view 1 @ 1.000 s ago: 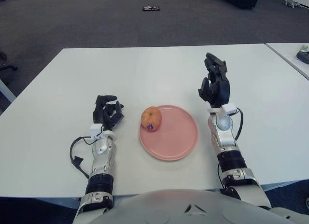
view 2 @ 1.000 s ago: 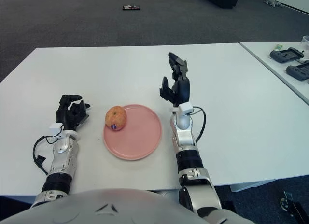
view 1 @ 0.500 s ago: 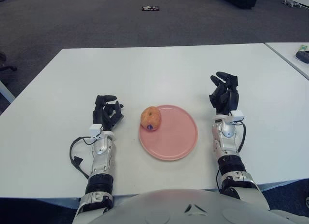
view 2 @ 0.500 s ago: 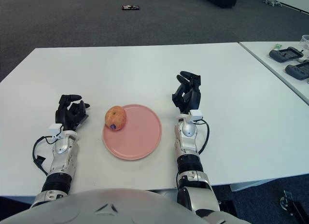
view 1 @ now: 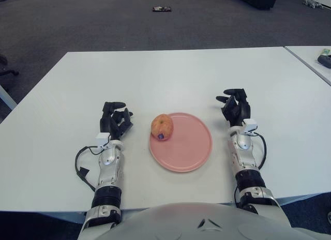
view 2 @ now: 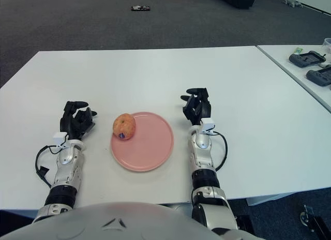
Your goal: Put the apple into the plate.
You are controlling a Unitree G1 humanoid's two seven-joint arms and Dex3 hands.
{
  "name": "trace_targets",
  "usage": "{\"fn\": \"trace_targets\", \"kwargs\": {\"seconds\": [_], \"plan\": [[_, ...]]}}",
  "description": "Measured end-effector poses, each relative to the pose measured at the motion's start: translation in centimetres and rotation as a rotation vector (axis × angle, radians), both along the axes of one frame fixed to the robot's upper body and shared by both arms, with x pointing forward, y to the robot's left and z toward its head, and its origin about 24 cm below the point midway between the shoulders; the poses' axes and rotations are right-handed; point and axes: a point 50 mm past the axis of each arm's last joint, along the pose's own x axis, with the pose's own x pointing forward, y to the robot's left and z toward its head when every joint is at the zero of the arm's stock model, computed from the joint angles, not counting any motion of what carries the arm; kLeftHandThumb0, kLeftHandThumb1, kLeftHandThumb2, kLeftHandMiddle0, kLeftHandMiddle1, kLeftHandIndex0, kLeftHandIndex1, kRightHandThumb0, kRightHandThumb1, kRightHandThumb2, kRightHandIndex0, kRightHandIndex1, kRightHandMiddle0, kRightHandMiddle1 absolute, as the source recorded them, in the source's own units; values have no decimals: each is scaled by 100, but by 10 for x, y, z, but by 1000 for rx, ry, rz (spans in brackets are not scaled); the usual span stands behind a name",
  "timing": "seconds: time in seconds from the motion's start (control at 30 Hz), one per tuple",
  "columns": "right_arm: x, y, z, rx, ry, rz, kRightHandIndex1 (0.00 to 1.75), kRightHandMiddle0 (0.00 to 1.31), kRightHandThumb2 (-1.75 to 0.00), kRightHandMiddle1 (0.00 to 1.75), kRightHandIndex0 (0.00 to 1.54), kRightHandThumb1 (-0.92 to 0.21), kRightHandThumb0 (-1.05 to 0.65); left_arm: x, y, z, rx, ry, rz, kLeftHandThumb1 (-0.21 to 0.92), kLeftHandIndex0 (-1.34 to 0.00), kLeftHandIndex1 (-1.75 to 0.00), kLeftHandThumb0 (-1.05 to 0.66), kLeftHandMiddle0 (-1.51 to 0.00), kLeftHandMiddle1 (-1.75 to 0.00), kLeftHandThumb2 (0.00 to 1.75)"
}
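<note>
Nearest the robot, the left hand (view 1: pixel 115 120) shows left of the pink plate (view 1: pixel 194 152) and the right hand (view 1: pixel 235 105) right of it, both with fingers loosely curled and holding nothing. The apple (view 1: pixel 162 126) already sits on the plate's left rim. The placing looks done; at most, a nudge toward the centre remains.

Right robot hand (view 1: pixel 234 106) now lowered beside the plate (view 1: pixel 192 152).

Left black three-finger hand (view 1: pixel 115 119): forearm extended forward, fingers loosely curled, holding nothing. Right black three-finger hand (view 1: pixel 235 106): forearm extended forward, fingers relaxed, holding nothing.
</note>
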Motion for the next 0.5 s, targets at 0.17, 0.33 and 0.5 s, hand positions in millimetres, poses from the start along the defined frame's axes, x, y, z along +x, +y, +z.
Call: {"fn": "trace_targets", "kwargs": {"seconds": [0.17, 0.33, 0.5], "plan": [[-3, -5, -5, 9, 54, 7, 121, 30, -110, 161, 48, -84, -37, 0, 0, 0, -1, -1, 1, 68, -34, -175, -38, -55, -160, 86], [-5, -9, -4, 12, 81, 8, 116, 22, -65, 172, 51, -90, -35, 0, -1, 0, -1, -2, 0, 67, -34, -175, -38, -55, -160, 87], [-8, -9, -3, 9, 88, 26, 114, 20, -55, 174, 50, -92, -35, 0, -1, 0, 0, 0, -1, 67, -34, -175, -39, -56, -161, 87]]}}
